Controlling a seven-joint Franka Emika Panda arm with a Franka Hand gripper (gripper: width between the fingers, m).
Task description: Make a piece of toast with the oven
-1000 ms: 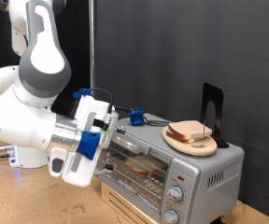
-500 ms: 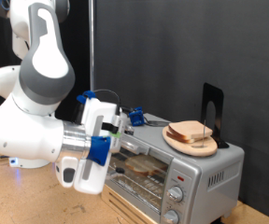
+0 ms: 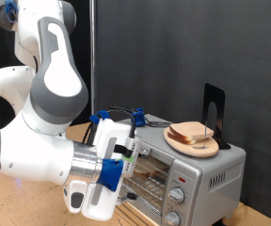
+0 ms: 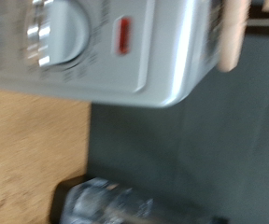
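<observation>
From my exterior view, the hand (image 3: 126, 169) sat low at the oven's (image 3: 187, 169) front; I could not tell whether its fingers were spread. No lettering was legible on the oven. The piece of toast (image 3: 152, 168) lay inside behind the glass. Spare slices (image 3: 192, 135) topped the oven. A wooden tabletop (image 3: 13, 202) met a black backdrop (image 3: 173, 56).
</observation>
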